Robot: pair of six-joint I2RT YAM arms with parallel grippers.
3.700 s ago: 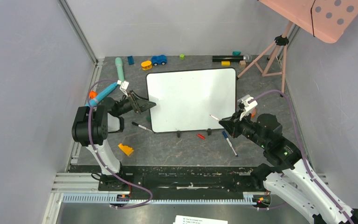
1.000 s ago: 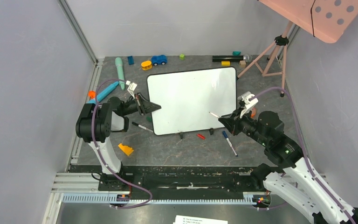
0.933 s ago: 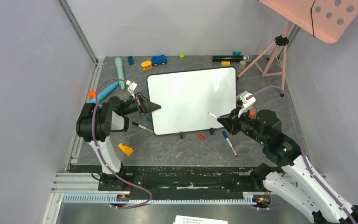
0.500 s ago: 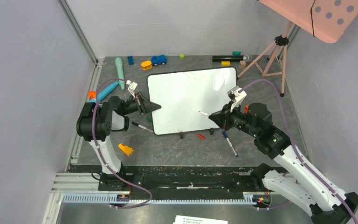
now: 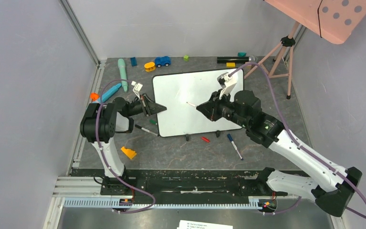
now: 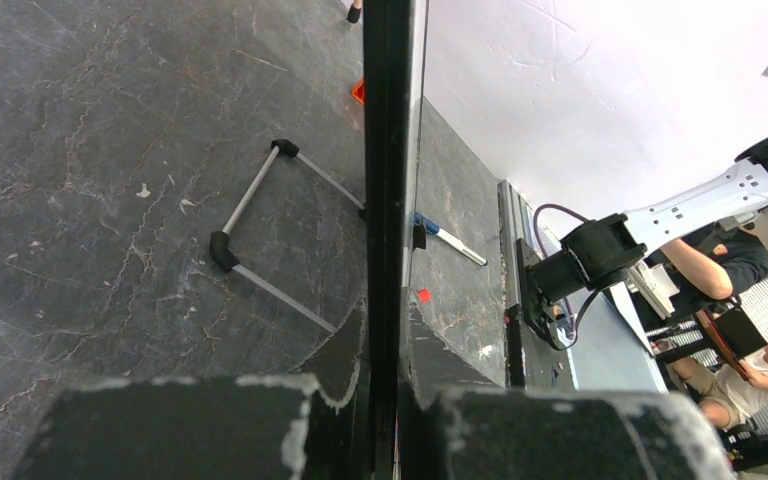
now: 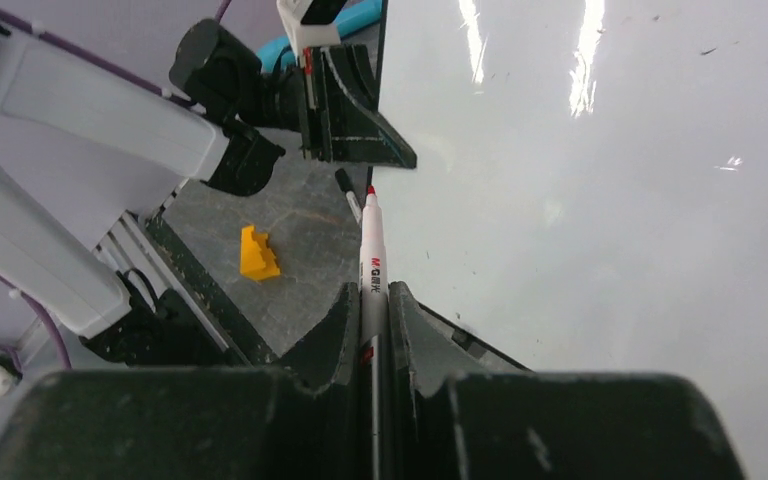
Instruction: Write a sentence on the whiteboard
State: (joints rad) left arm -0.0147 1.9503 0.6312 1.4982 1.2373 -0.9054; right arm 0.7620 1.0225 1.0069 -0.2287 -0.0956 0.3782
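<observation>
The whiteboard (image 5: 181, 90) lies propped on the grey table, its glossy face blank white. No sentence is on it. My left gripper (image 5: 158, 109) is shut on the board's left rim; the black rim (image 6: 385, 150) runs straight between its fingers in the left wrist view. Over the board's middle, my right gripper (image 5: 201, 109) is shut on a white marker (image 7: 371, 260) with a red tip. That tip (image 5: 187, 102) points left, towards the left gripper (image 7: 360, 130), above the board's face (image 7: 610, 200). It does not touch the board.
By the board's near edge lie a red cap (image 5: 205, 139), a blue marker (image 5: 234, 145) and a black marker (image 5: 146, 130). A yellow block (image 5: 128, 152) sits near left. Toys line the back, among them a blue car (image 5: 162, 61). A pink tripod (image 5: 276, 55) stands back right.
My right arm has swung left and further out over the board, carrying the marker from the board's near right corner to its middle. The left gripper has just closed on the rim.
</observation>
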